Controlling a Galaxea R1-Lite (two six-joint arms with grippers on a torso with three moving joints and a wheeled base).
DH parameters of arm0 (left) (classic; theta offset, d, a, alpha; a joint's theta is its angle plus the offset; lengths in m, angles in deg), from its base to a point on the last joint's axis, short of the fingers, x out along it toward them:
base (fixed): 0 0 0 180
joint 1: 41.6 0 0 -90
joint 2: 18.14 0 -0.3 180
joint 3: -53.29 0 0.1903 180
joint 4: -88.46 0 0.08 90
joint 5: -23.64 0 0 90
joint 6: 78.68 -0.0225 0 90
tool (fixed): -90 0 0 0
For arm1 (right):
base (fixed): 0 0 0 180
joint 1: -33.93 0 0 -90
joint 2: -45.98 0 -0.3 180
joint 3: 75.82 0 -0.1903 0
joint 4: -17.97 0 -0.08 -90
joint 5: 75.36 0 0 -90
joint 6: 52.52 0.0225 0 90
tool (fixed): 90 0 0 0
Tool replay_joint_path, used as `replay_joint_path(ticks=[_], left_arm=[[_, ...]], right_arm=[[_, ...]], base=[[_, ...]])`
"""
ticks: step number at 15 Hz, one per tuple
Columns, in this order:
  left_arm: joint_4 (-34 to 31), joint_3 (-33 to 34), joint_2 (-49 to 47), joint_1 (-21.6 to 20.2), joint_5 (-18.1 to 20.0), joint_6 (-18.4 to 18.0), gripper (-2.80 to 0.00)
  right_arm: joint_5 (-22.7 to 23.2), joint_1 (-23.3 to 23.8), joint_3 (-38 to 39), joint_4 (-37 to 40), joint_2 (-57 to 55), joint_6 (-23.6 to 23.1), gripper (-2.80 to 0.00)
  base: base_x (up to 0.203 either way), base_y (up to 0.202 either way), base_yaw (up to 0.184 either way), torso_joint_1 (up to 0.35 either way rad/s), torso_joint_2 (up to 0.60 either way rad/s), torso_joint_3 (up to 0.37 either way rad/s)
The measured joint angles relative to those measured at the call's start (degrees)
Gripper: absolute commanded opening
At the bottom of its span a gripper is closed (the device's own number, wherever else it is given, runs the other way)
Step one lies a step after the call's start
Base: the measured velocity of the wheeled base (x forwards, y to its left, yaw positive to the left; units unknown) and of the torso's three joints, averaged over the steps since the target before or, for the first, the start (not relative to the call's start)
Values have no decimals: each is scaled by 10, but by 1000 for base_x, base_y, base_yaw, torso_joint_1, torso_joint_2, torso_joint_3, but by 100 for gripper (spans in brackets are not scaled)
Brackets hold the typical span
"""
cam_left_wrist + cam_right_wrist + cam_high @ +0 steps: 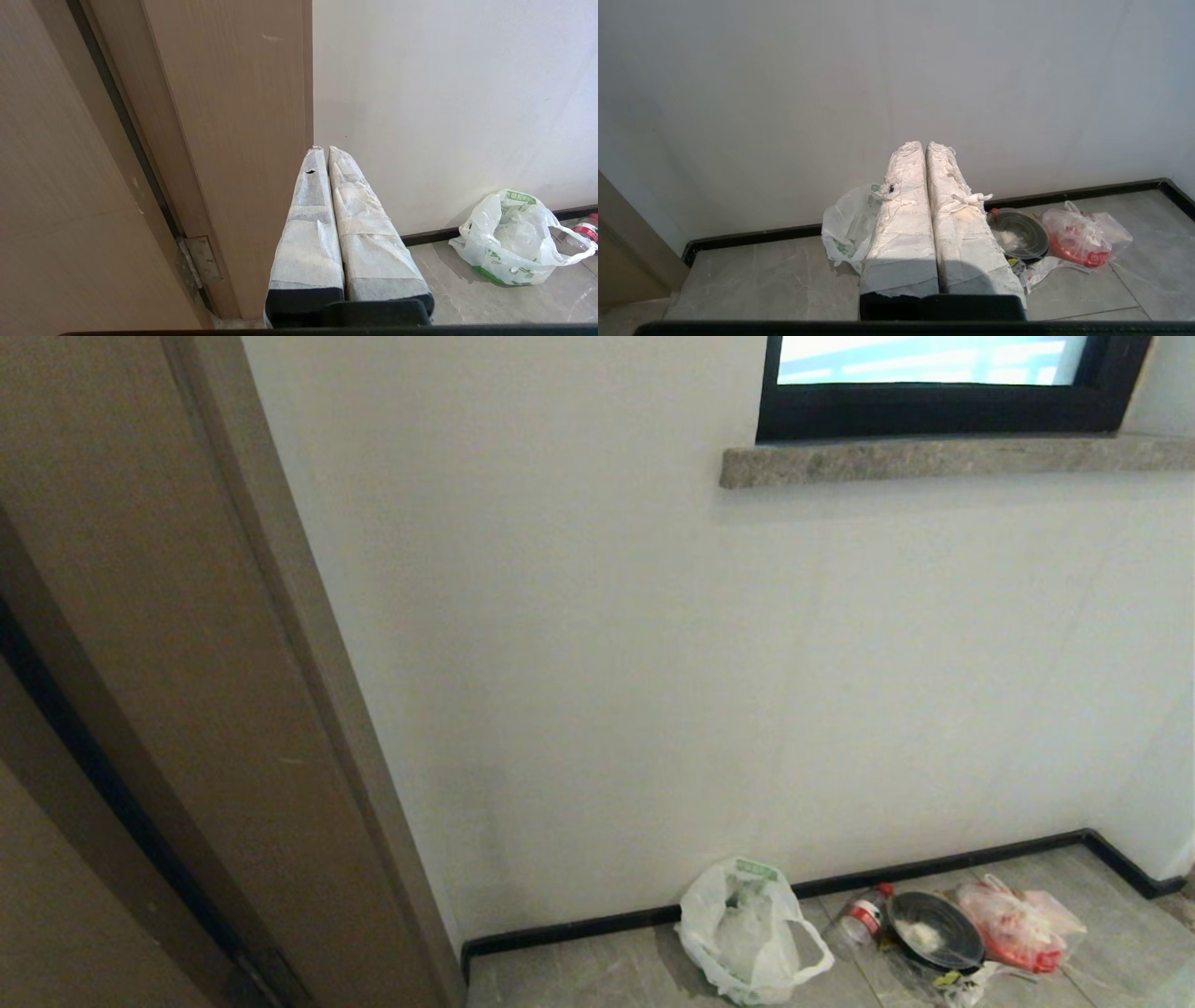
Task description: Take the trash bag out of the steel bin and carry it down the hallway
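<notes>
Head view | trash bag (747, 933) on floor at 6 o'clock, against wall | left gripper (325, 150) pressed closed, empty | right gripper (924, 145) pressed closed, empty

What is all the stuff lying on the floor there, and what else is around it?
trash bag: one, see-through white with green print, on the floor by the wall.
plastic bottle: one, clear with a red label, lying right of the trash bag.
round container: one, black, beside the bottle.
red-tinted bag: one, clear and red, rightmost on the floor.
wooden door: one, brown, far left.
window: one, black frame, high on the wall over a grey stone sill.
left gripper: wrapped white, fingers shut, empty.
right gripper: wrapped white, fingers shut, empty.
</notes>
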Motion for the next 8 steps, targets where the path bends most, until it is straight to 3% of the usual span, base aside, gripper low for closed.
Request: replay_joint_path(ticks=[8], left_arm=[[0, 0, 0, 0, 0, -1, -280]], right_arm=[[0, 0, 0, 1, 0, 3, -280]], base=[[0, 0, 0, 1, 1, 10]])
